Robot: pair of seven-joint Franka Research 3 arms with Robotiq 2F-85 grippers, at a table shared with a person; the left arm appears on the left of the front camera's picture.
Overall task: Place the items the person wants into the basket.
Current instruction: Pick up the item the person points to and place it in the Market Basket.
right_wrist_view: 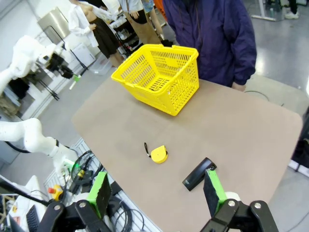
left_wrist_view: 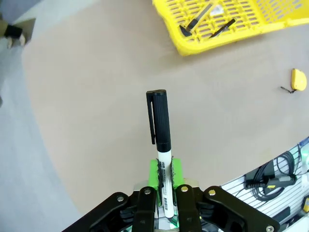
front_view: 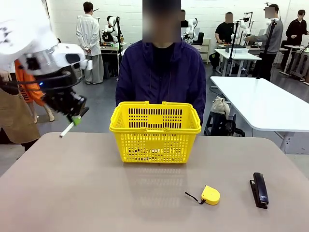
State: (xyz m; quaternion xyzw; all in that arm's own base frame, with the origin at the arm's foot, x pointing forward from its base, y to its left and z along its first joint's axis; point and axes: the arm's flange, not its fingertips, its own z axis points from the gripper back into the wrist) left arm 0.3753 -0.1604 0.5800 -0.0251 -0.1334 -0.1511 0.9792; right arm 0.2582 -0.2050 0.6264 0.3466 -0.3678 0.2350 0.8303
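Observation:
My left gripper [front_view: 75,116] hangs high above the table's left side, shut on a white marker [front_view: 66,129] that slants down to the left. In the left wrist view the marker [left_wrist_view: 161,140] points away, black cap outward, pinched between my green pads [left_wrist_view: 153,175]. The yellow basket [front_view: 154,126] stands mid-table in front of the person [front_view: 161,72]. Two slim dark items [left_wrist_view: 207,24] lie on the basket's [left_wrist_view: 193,46] floor. My right gripper [right_wrist_view: 157,193] is open above the near right edge of the table, holding nothing.
A round yellow tape measure [front_view: 210,195] and a black stapler [front_view: 259,189] lie on the near right of the table [front_view: 72,183]. The tape measure [right_wrist_view: 158,154] and stapler [right_wrist_view: 199,174] lie out ahead of my right gripper. Other people and tables stand behind.

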